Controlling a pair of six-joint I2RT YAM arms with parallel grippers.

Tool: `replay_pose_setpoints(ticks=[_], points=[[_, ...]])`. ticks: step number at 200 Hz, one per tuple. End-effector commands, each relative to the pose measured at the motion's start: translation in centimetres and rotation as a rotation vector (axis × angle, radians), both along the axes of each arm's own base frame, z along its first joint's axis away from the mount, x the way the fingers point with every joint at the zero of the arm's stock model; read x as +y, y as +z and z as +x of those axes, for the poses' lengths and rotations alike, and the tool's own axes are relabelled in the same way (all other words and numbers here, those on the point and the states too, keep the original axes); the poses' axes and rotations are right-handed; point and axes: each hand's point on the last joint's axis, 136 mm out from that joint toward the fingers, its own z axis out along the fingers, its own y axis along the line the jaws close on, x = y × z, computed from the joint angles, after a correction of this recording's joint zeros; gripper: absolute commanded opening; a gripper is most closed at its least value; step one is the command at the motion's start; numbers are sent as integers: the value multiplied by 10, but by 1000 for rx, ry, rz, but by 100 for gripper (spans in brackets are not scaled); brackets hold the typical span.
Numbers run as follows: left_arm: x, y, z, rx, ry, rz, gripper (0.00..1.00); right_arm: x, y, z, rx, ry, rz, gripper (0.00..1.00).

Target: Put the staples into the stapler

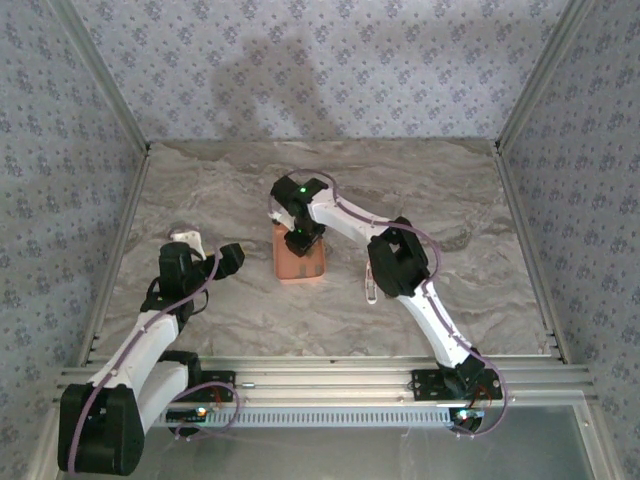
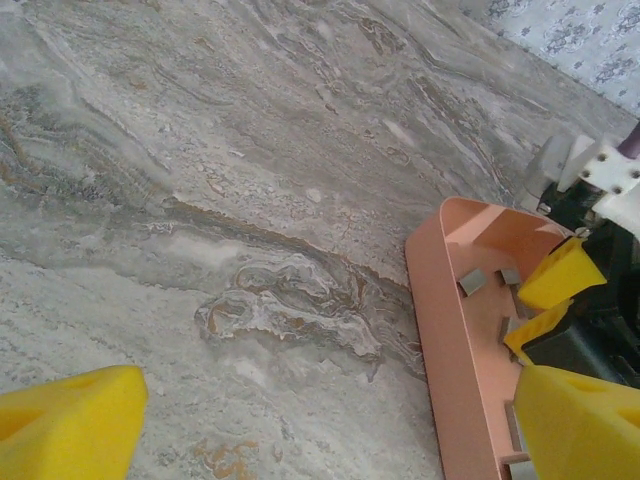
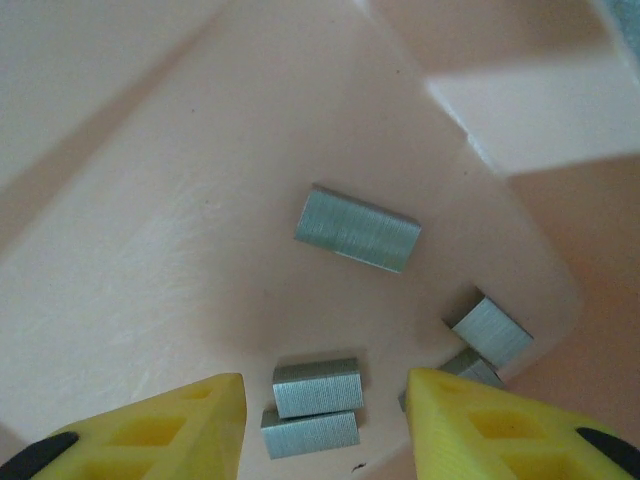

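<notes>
Several grey staples (image 3: 356, 228) lie loose in the salmon-orange tray (image 3: 170, 250). My right gripper (image 3: 320, 402) reaches down into the tray (image 1: 300, 270), open. Its yellow fingertips (image 3: 180, 420) stand on either side of two stacked staple strips (image 3: 315, 387), with a gap on each side. The slim pale stapler (image 1: 372, 285) lies on the table right of the tray, beside the right arm's elbow. My left gripper (image 2: 325, 440) hovers wide open over bare table left of the tray (image 2: 450, 330), holding nothing. In the left wrist view, staples (image 2: 471, 282) lie in the tray beside the right gripper's fingers (image 2: 558, 276).
The marble table (image 1: 200, 190) is bounded by patterned walls and aluminium rails (image 1: 110, 100) on the left, right and back. The right arm's forearm (image 1: 400, 255) arches over the table right of the tray.
</notes>
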Motion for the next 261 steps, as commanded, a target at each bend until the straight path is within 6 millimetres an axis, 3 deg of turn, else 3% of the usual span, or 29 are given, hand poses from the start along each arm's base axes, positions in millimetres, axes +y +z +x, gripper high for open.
replay_pose_setpoints(ticks=[1, 165, 186, 261], points=[[4, 1, 0, -16, 14, 8, 95, -7, -9, -1, 23, 7, -45, 46], [4, -3, 2, -18, 11, 10, 95, -16, -26, -6, 76, -2, -130, 38], [4, -4, 2, -17, 10, 12, 95, -14, -29, -7, 87, -3, -125, 34], [4, -4, 1, -14, 8, 18, 95, 1, -12, -5, 68, -9, -50, 26]])
